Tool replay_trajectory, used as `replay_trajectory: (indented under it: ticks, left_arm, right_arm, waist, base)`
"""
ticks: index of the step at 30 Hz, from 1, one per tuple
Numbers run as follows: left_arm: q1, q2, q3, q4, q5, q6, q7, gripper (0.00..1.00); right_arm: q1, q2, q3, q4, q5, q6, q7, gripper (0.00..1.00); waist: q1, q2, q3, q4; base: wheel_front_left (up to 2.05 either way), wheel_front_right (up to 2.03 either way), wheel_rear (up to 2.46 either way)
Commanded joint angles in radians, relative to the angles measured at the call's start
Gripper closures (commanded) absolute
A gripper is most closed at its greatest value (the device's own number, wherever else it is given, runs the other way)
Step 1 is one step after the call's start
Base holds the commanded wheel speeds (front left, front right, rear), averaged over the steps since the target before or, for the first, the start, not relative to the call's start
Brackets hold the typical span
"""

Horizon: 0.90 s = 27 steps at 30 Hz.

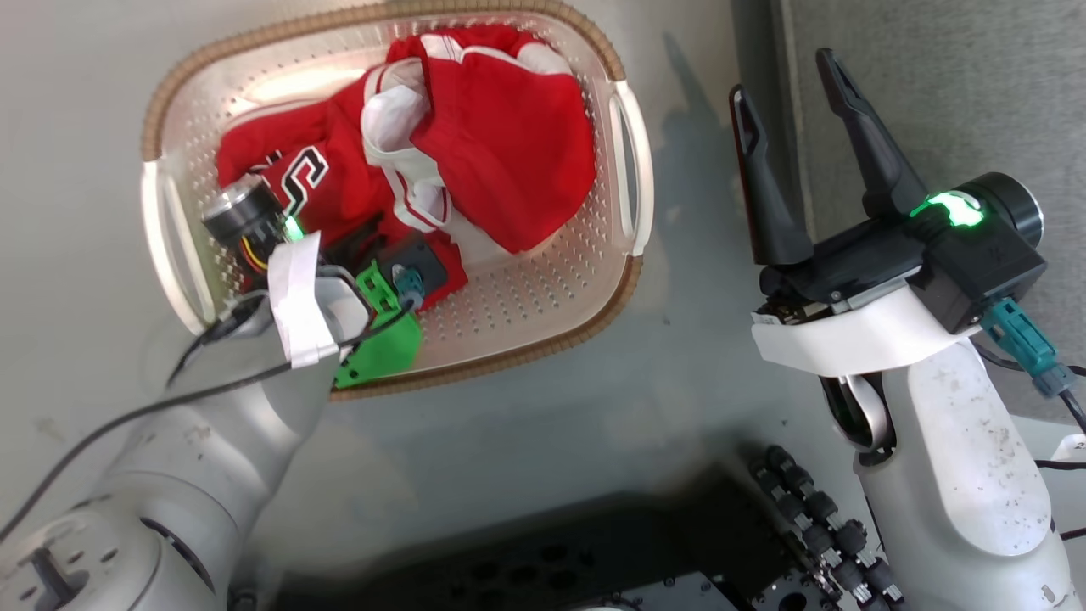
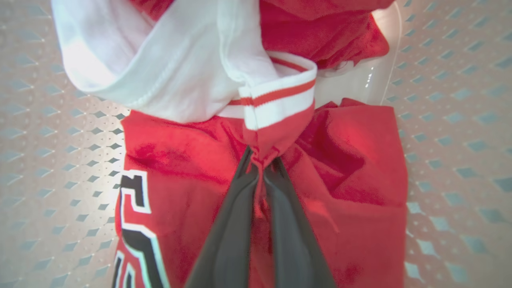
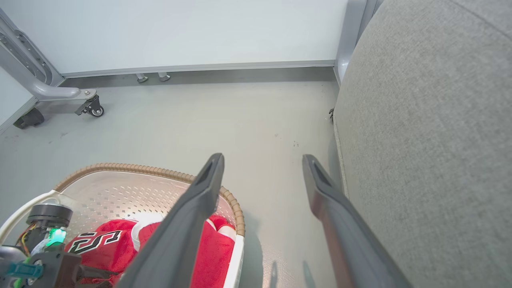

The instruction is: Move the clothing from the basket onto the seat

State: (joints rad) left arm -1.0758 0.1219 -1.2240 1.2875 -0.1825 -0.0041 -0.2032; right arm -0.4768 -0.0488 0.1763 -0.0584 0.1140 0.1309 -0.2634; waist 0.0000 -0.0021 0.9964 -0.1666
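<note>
The clothing (image 1: 501, 136) is a heap of bright red garments with white trim lying in the cream perforated basket (image 1: 543, 297). A jersey with a black-and-white number (image 2: 134, 224) and a white collar (image 2: 160, 76) lies under my left gripper (image 2: 262, 162). That gripper is shut on a fold of red fabric just below a red-striped white band. My left wrist (image 1: 339, 288) reaches down into the basket's near side. My right gripper (image 1: 789, 93) hangs open and empty over the floor between the basket and the light-grey seat (image 1: 950, 85).
The basket's brown rim (image 3: 160, 173) stands on a grey floor (image 3: 248, 116). The seat's front edge (image 3: 432, 140) rises just right of my right gripper (image 3: 263, 160). A castor-wheeled metal frame (image 3: 60, 94) and a white wall lie beyond. My dark base (image 1: 594, 552) is below.
</note>
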Motion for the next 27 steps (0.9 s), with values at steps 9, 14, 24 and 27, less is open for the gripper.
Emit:
replay_trajectory:
  ticks: [9,14,24,27]
  left_arm:
    - [0.136,-0.024,0.114,-0.074,-0.136,0.024,-0.063,1.0]
    - [0.231,0.015,0.204,-0.248,-0.191,0.049,-0.062,1.0]
    - [0.444,0.055,0.387,-0.555,-0.208,0.094,-0.063,1.0]
    - [0.505,0.044,0.444,-0.636,-0.205,0.095,-0.063,1.0]
  right_arm:
    - [0.085,-0.003,-0.002,0.049,-0.017,0.0,-0.002,0.0]
    - [0.144,-0.003,0.009,0.082,-0.029,0.0,-0.002,0.0]
    - [0.252,-0.003,0.028,0.141,-0.044,0.0,-0.002,0.0]
    - [0.285,-0.003,0.032,0.156,-0.045,0.0,-0.002,0.0]
  waist:
    - [0.0,0.0021,-0.302,0.047]
    - [0.0,0.0021,-0.435,0.062]
    - [0.0,0.0021,-0.659,0.085]
    - [0.0,0.0021,-0.719,0.091]
  base:
    - [0.0,0.0,0.0]
    - [0.0,0.0,0.0]
    - [0.0,0.0,0.0]
    - [0.0,0.0,0.0]
